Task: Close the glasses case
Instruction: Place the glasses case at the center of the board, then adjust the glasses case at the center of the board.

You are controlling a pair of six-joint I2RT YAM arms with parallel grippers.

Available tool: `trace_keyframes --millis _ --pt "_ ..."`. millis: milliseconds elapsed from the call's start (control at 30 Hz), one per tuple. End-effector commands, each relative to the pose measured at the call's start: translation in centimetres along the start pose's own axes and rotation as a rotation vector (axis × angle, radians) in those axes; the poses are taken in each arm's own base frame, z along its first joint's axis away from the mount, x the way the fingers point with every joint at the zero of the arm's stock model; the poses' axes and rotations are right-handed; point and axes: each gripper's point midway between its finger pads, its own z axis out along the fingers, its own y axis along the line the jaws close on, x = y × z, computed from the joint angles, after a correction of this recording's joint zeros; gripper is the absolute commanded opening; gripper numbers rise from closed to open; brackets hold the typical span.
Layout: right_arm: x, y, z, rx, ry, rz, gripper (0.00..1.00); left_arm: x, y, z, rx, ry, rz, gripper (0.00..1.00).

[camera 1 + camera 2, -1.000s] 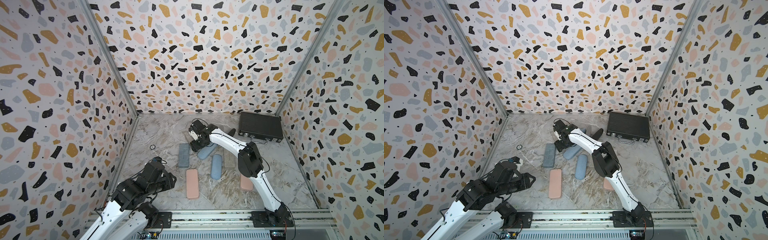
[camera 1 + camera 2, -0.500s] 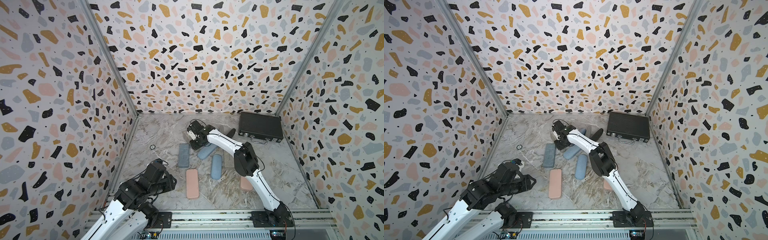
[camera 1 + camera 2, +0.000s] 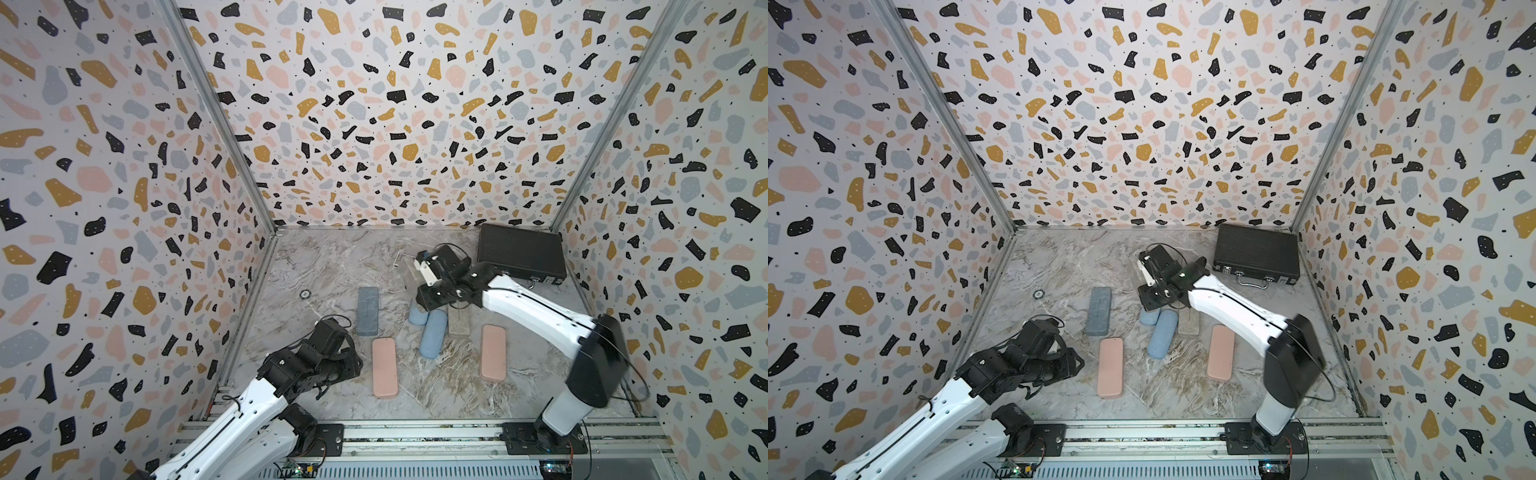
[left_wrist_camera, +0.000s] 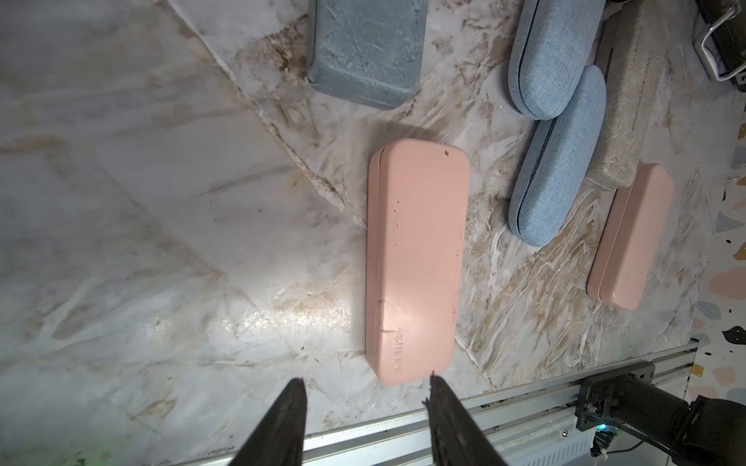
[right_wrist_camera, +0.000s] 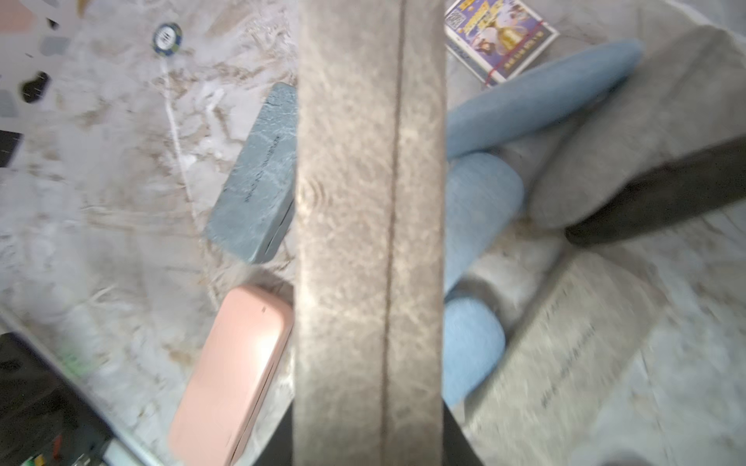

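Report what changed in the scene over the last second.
The right gripper closed its jaws on the taupe glasses case. The right arm's elbow swung out toward the robot's right, uncovering the pink case that it had been hiding. The left gripper stayed open and empty, almost in the same spot. The taupe case was lifted off the table.

I have bare floor [image 3: 328,266] along the left wall [image 3: 124,249]; the grey case [image 3: 368,309] and blue cases [image 3: 432,338] crowd the middle; a black box [image 3: 519,251] fills the far right corner.
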Motion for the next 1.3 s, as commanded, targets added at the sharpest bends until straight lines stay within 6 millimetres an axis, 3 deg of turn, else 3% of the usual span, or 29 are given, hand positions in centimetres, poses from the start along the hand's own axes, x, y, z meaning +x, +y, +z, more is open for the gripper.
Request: trace_keyframes --millis 0,100,233,367,433,700,1267 --pt "3.2 0.1 -3.6 -0.050 -0.041 0.165 0.10 -1.4 -1.4 0.4 0.038 -0.028 0.009 0.50" --pt "7.9 -0.8 -5.1 -0.069 -0.045 0.307 0.11 -1.8 -1.7 0.9 0.028 -0.025 0.015 0.49" --pt "13.9 -1.0 -5.4 -0.129 -0.035 0.503 0.11 -2.4 -2.1 1.5 0.018 -0.025 0.013 0.49" --pt "18.6 -2.3 -4.9 -0.082 -0.007 0.600 0.11 -2.8 -2.3 1.8 0.000 -0.017 0.012 0.50" --pt "20.0 -2.6 -4.5 -0.091 -0.003 0.637 0.11 -2.9 -2.4 2.0 0.000 -0.013 0.007 0.49" --pt "21.9 -2.1 -2.1 -0.132 0.045 0.678 0.13 -2.0 -1.3 3.4 -0.030 0.019 -0.017 0.49" --pt "22.0 4.1 2.7 -0.262 0.167 0.568 0.16 -1.4 -0.9 5.0 -0.046 0.060 -0.022 0.49"
